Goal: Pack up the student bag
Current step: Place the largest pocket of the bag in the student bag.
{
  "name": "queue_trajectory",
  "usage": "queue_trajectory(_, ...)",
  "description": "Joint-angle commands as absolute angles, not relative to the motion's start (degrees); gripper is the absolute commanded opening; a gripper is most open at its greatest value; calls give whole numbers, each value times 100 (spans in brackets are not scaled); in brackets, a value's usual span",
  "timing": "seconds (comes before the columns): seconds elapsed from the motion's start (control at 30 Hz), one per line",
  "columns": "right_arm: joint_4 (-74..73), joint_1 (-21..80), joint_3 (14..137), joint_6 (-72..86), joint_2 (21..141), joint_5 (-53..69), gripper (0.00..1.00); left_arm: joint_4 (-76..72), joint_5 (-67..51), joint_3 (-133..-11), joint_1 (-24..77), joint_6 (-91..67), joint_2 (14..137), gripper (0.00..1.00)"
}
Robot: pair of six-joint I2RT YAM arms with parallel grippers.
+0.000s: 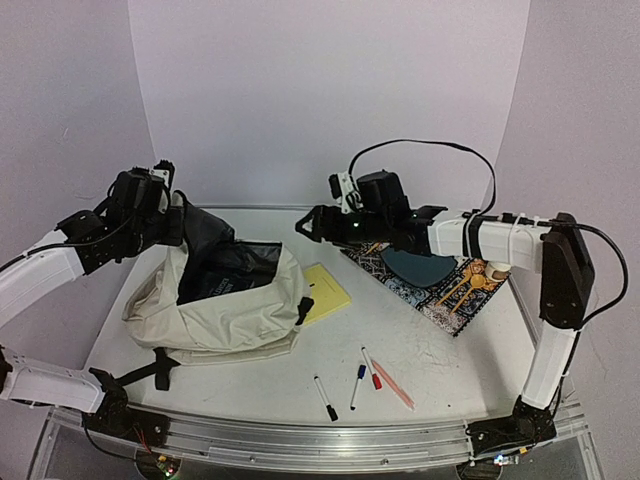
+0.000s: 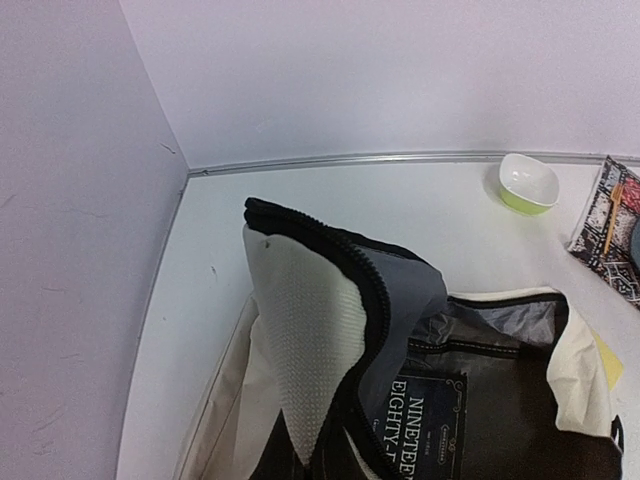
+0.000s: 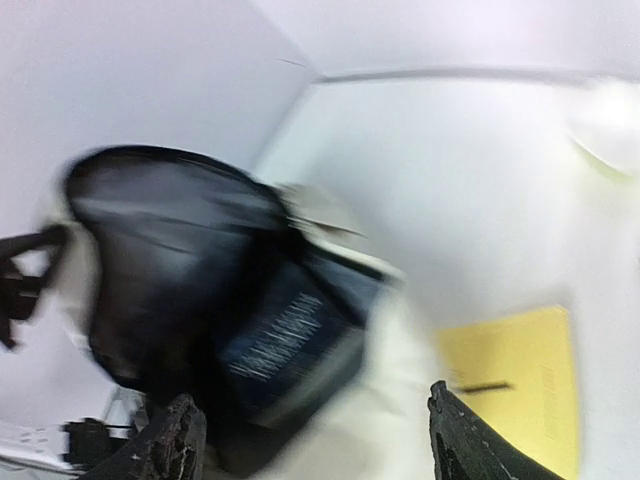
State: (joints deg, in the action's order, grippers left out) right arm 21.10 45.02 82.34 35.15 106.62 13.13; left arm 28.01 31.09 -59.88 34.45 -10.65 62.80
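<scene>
Jaws on the left gripper (image 1: 172, 212) are clamped on the rear flap of the student bag (image 1: 232, 312) and hold that flap raised. In the left wrist view the lifted flap shows its pale mesh outer face and black zipper edge, and the gripper's own fingers are at the bottom edge there. The student bag lies on the left half of the bench (image 1: 440, 350), its mouth gaping toward the back wall and its dark lining exposed. A dark book (image 2: 425, 428) with white lettering lies inside the opening.

The right gripper (image 1: 304, 225) hovers above the bench just right of the bag's mouth. Its jaws stand wide with nothing between them. The right wrist view is blurred, but the 2 fingers (image 3: 178, 442) appear far apart at the bottom edge.

A yellow notebook (image 1: 327, 291) lies flat on the bench, touching the bag's right side. Farther right lies a patterned placemat (image 1: 412, 292), with a dark blue disc (image 1: 418, 267) on top. Near the front edge are a black marker (image 1: 326, 397), a blue marker (image 1: 358, 386), a red marker (image 1: 371, 368) and a pink pencil (image 1: 392, 384). A small green bowl (image 2: 527, 182) stands by the back wall.
</scene>
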Motion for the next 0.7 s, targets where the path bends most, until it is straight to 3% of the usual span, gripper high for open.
queue_trajectory(0.0, 1593, 4192, 7966, 3215, 10798, 1139, 77, 2636, 3847, -6631, 3338, -644, 6169, 0)
queue_trajectory(0.2, 1495, 4034, 7803, 3180, 11240, 1479, 77, 2650, 3951, -6628, 3305, -614, 6196, 0)
queue_trajectory(0.67, 1494, 3788, 7445, 3229, 11668, 1744, 75, 2702, 2775, -5810, 3304, -1696, 5952, 2)
